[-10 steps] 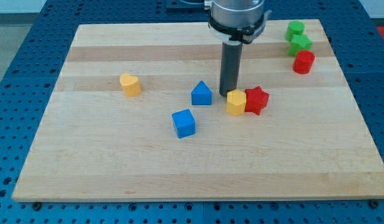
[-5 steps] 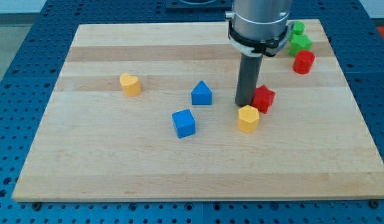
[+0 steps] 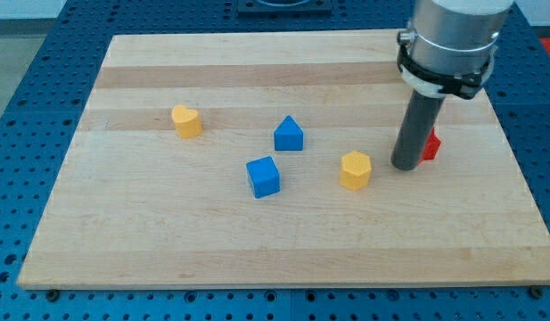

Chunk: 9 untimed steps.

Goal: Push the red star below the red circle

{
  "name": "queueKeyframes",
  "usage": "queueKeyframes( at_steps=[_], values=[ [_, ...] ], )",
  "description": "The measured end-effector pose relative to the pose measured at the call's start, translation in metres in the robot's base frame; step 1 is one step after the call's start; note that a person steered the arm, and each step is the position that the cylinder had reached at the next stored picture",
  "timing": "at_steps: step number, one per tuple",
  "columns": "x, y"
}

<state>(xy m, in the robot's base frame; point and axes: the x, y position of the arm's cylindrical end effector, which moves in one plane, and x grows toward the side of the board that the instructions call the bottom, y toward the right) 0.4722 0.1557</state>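
Just at three o'clock from my tip [image 3: 404, 167], touching the rod's far side, the red star [image 3: 429, 144] shows only as a sliver toward the board's right. Nothing is gripped; the bare rod only presses against it. The red circle is hidden behind the arm housing, presumably toward twelve o'clock. At nine o'clock sits the yellow hexagon block [image 3: 355, 170].

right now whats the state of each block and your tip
my tip: down on the board, at the left side of the red star
red star: mostly hidden behind the rod, only its right part showing
yellow hexagon block: flat on the board, left of my tip, apart from it
blue cube: flat, on its own
blue triangle block: flat, on its own
yellow heart block: flat, on its own, far left
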Motion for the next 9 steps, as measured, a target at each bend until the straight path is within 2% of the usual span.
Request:
queueKeyframes(
  at_steps=[2,6,7,9],
  values=[
    [-0.006,0.018],
    [-0.055,0.049],
    [-0.055,0.047],
    [-0.044,0.004]
  ],
)
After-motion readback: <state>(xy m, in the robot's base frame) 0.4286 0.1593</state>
